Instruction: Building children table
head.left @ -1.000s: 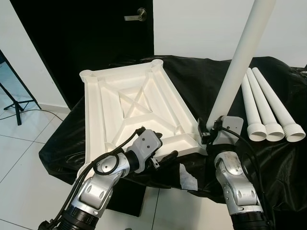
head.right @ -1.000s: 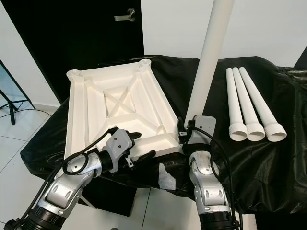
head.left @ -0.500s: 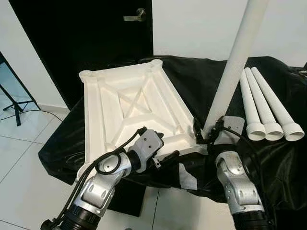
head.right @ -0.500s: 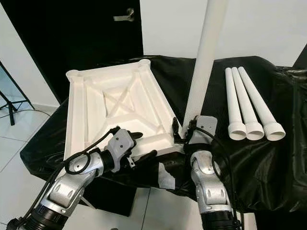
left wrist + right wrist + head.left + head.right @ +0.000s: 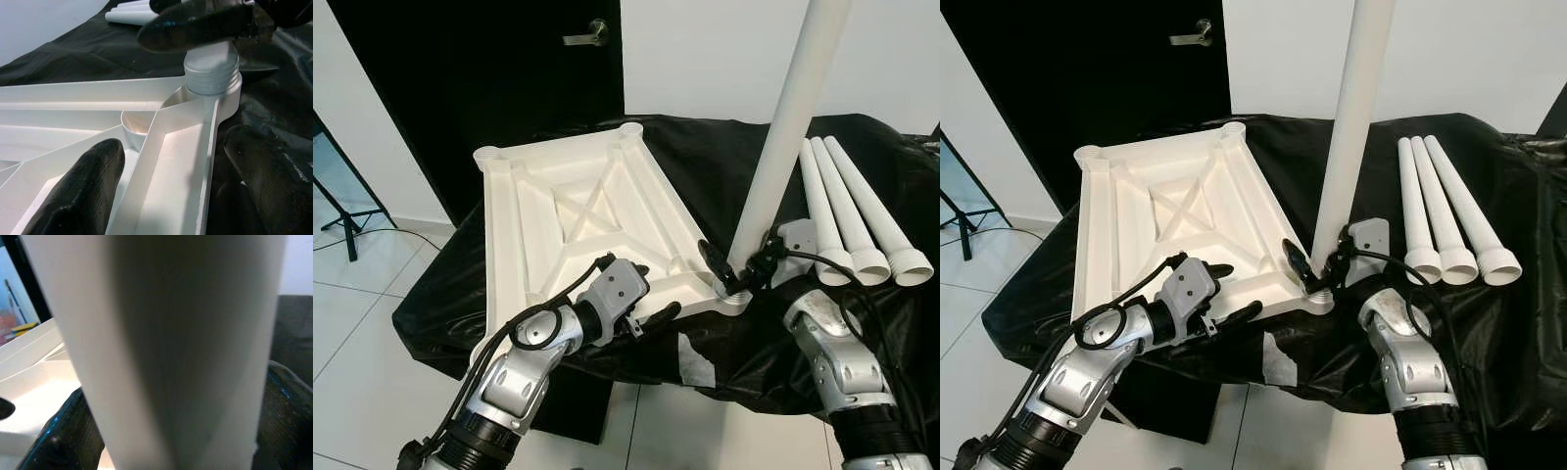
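Observation:
A white tabletop point(image 5: 558, 211) lies upside down on a black-draped table point(image 5: 724, 166). One white table leg point(image 5: 783, 137) stands upright in the near right corner socket, its threaded end point(image 5: 212, 73) seated in the socket. My right gripper point(image 5: 741, 266) is open around that leg just above the socket, with one finger point(image 5: 715, 262) on its left side. My left gripper point(image 5: 651, 297) is open and straddles the tabletop's near rim point(image 5: 181, 147), one finger inside and one outside.
Three spare white legs point(image 5: 847, 211) lie side by side at the right on the black cover. A dark door point(image 5: 509, 69) stands behind the table. Tiled floor point(image 5: 362, 313) lies to the left and below the near edge, with a tripod foot point(image 5: 342, 211) on it.
My right arm has swung out to the right and its wrist has turned around the leg. The leg stands slightly more upright. The left gripper has stayed in place.

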Motion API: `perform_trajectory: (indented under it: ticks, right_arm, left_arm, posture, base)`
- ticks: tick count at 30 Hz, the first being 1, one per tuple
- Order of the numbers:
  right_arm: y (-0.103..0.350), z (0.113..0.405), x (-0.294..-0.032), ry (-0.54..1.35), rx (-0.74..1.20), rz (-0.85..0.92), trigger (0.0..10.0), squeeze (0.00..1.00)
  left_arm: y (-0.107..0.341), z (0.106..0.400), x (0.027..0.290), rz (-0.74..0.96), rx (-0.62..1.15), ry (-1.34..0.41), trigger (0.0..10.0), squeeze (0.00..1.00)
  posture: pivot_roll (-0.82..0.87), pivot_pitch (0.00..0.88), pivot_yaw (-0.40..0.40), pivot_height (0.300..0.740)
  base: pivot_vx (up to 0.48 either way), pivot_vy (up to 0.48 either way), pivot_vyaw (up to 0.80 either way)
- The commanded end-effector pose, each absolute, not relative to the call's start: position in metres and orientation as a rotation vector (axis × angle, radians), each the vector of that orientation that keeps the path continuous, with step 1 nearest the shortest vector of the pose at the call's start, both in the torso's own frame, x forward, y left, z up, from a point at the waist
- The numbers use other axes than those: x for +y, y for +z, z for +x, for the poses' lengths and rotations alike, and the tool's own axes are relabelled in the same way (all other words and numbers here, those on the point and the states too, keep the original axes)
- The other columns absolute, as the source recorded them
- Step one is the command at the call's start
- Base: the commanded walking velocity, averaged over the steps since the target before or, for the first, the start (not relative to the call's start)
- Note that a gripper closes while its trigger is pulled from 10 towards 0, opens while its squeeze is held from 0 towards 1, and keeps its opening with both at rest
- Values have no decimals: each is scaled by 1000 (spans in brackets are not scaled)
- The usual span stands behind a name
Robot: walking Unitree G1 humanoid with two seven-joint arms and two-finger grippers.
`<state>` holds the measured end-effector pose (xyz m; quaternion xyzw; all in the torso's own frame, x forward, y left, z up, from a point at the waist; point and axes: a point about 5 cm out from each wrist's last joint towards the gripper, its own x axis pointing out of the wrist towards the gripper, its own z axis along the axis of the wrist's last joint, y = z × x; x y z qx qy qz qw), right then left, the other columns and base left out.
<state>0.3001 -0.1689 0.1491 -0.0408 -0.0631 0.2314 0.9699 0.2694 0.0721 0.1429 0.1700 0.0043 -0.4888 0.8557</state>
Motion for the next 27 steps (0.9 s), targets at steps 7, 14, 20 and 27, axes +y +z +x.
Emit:
perform_trajectory:
  ticks: [7, 14, 20, 27]
  right_arm:
    - [139, 306, -172, 634, -58, -128, 10000, 0]
    - [135, 309, -179, 620, -43, -129, 0, 0]
    - [132, 309, -182, 581, -48, -101, 0, 0]
    - [130, 309, -183, 433, -38, -103, 10000, 0]
  left_arm:
    - [144, 273, 76, 386, 7, -1023, 10000, 0]
    - [144, 273, 77, 387, 7, -1017, 10000, 0]
    - [144, 274, 78, 386, 8, -1014, 10000, 0]
    - [144, 274, 79, 387, 4, -1006, 10000, 0]
  posture:
    - [0, 0, 48, 740]
    - [4, 0, 45, 740]
    - [3, 0, 44, 740]
    - [9, 0, 35, 740]
  base:
    - [0, 0, 0]
    - [0, 0, 0]
    - [0, 0, 0]
    - [0, 0, 0]
